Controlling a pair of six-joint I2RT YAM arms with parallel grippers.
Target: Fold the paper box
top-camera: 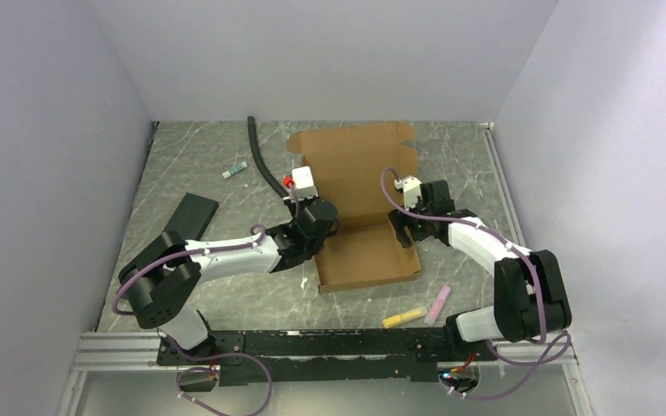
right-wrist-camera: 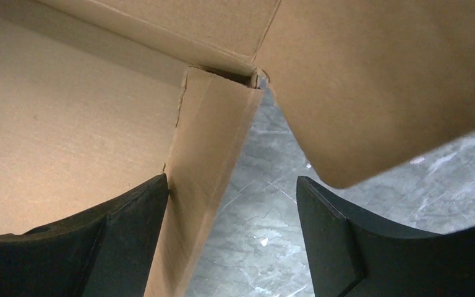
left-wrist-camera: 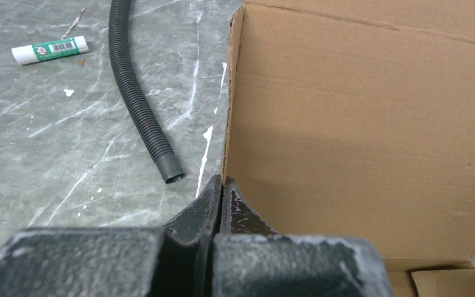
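Box (top-camera: 360,186) mid-table btwn arms. L gripper (left-wrist-camera: 221,189) closed at box's left wall edge; pinching or not, can't tell. R gripper (right-wrist-camera: 232,198) apart, straddling side flap (right-wrist-camera: 207,154); flap's base cut off.

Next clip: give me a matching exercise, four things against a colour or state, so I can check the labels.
Things:
1 left gripper
2 right gripper
3 hose
4 glue stick

Colour or state:
a white, green label
b shut, at the paper box's left side
c black, ribbed
d open, at the box's right side

Pairs: 1-b, 2-d, 3-c, 4-a
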